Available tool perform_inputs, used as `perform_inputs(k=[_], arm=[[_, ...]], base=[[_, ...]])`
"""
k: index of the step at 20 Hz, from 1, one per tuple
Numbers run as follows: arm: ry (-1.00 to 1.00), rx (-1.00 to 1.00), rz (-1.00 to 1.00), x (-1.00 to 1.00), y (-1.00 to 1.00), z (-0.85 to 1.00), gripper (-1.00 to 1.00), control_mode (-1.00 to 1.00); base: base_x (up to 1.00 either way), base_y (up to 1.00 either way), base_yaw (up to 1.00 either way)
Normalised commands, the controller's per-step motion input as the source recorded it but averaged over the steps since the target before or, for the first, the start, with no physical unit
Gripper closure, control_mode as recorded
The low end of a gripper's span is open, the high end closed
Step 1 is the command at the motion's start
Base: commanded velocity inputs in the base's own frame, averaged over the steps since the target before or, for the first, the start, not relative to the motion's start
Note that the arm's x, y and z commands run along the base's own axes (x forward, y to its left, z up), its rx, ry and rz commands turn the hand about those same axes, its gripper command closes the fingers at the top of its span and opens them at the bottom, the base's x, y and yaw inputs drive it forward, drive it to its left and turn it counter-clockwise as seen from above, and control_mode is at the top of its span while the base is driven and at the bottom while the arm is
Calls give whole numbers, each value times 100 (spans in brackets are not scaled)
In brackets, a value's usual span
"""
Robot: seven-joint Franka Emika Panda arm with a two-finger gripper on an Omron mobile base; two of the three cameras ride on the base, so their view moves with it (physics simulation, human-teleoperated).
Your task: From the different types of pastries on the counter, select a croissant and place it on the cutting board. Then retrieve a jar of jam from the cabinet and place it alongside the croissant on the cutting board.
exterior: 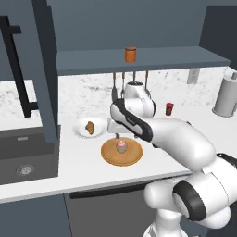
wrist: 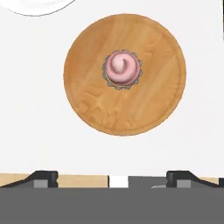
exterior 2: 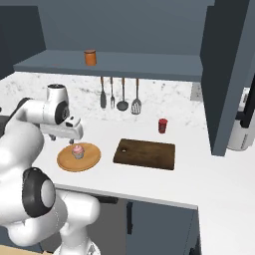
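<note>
Marble-white desk [exterior 2: 199,174] runs under the slate-blue cabinet [exterior 2: 124,30], whose long shelf [exterior 2: 149,64] carries the orange-brown jar of jam [exterior 2: 90,57] upright. Dark cutting board [exterior 2: 145,153] lies flat and bare on the desk in the right base view; my own arm covers it in the left base view. Round tan board [wrist: 124,74] sits just left of the cutting board, with the pink-frosted cupcake [wrist: 122,69] standing at its middle. White plate [exterior: 88,127], seen in the left base view, holds the croissant [exterior: 90,127]; in the hand view just an edge of that plate appears at the top left. Small red jar [exterior 2: 163,125] stands behind the cutting board, near the backsplash. My end effector [wrist: 112,178] hangs above the round board, tips spread wide, holding nothing. No labels or writing readable on either jar.
</note>
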Motion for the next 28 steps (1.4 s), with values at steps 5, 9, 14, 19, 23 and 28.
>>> perform_inputs(k=[5,9,14,19,23,28], arm=[[3,3,-1,5,11,0,-100,-100],[0,1,0,13,44,-15,-100,-100],[0,3,3,26,56,-40,-100,-100],[-1,4,8,39,43,-49,-100,-100],[-4,2,8,77,26,-26,-100,-100],[-7,0,6,97,20,-6,-100,-100]], base=[[0,0,0],[0,0,0],[0,0,0],[0,0,0],[0,0,0],[0,0,0]])
